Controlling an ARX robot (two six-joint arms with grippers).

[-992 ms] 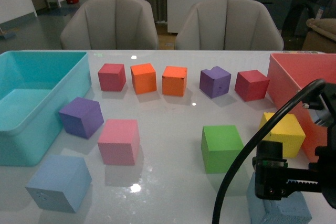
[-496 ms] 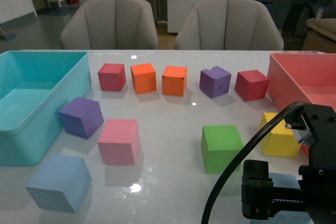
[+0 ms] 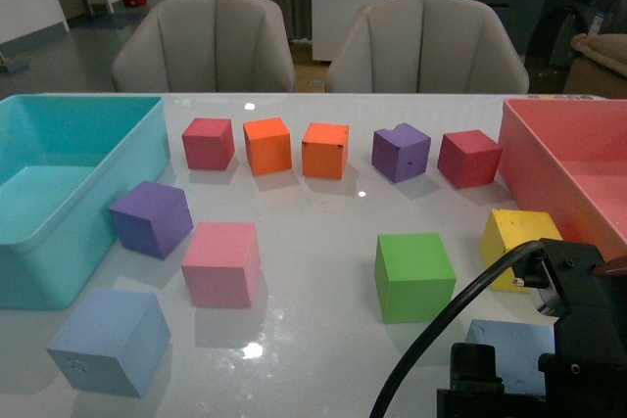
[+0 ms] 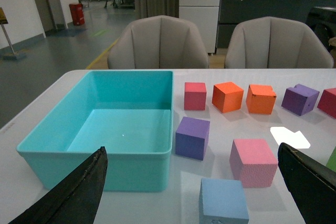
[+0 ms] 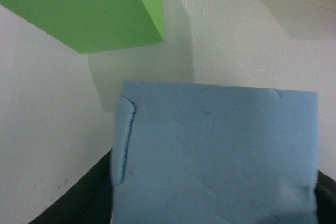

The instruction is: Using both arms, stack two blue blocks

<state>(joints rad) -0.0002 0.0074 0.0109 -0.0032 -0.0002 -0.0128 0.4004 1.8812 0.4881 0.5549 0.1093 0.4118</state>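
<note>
Left tool (image 4: 190,149): fingers (image 4: 79,192) spread wide, nothing between them, facing the turquoise bin (image 4: 131,171). First blue block (image 3: 103,340) rests on the tabletop (image 3: 313,242) at the near left, close in front of the pink cube (image 3: 222,261) and beside the bin's near corner. Second blue block (image 3: 507,348) lies at the near right, in front of the green cube (image 3: 413,276), partly hidden by the right arm (image 3: 578,340). Right tool (image 5: 210,203): dark fingers (image 5: 73,208) flank this block on both sides. Cannot tell whether they clamp it.
</note>
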